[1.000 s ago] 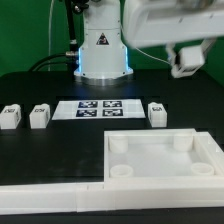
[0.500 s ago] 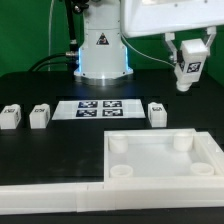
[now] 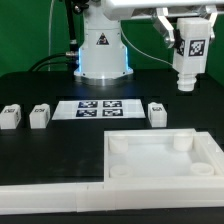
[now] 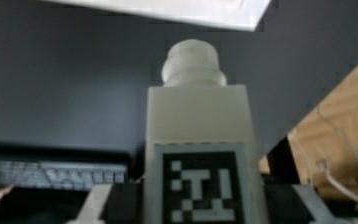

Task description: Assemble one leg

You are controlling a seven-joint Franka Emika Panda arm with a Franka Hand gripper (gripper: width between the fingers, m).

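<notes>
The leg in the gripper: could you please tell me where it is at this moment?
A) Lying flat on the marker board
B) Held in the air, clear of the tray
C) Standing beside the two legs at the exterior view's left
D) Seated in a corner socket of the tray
B: the gripper holds the leg by its tagged end, above the table and touching neither it nor the tray.

Bright ext view, wrist view blurry
</notes>
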